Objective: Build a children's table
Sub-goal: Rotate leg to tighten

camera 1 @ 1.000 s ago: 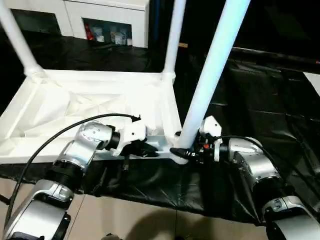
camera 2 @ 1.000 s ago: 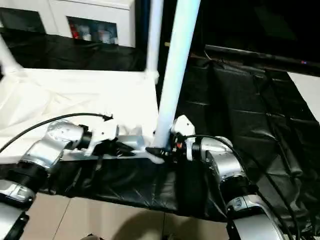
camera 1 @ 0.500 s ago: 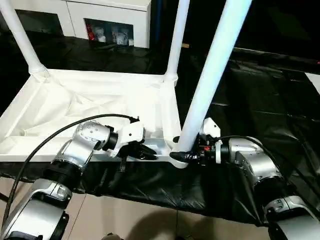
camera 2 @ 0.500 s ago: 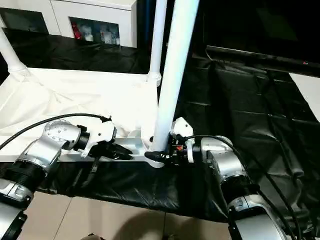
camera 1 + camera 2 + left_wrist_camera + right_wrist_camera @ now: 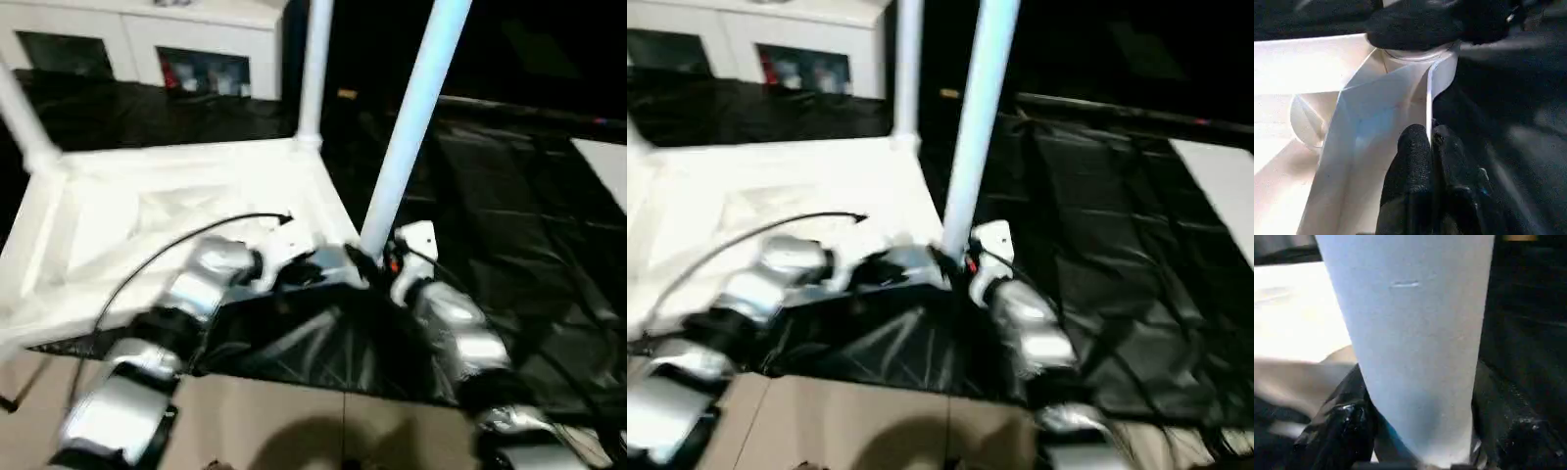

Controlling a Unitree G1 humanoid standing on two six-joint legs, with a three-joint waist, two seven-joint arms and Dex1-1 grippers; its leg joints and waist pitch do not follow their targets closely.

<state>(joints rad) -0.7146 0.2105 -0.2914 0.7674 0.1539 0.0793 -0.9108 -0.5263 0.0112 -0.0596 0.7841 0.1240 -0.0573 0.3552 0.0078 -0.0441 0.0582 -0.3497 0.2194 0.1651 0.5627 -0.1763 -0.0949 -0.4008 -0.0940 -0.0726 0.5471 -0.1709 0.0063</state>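
Tabletop [image 5: 147, 211] lies upside down; left fingers [image 5: 1413, 161] are closed on its near-right rim. Right fingers [image 5: 1342, 423] clasp the leg [image 5: 411, 127] between them — it stands in the corner socket.

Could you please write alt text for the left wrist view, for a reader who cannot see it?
The left gripper, two black fingers pressed together, pinches the thin upright rim of the upturned white tabletop near its corner. Beyond it, the right gripper's black fingers wrap the base of a white leg seated in the round corner socket, over black sheeting.
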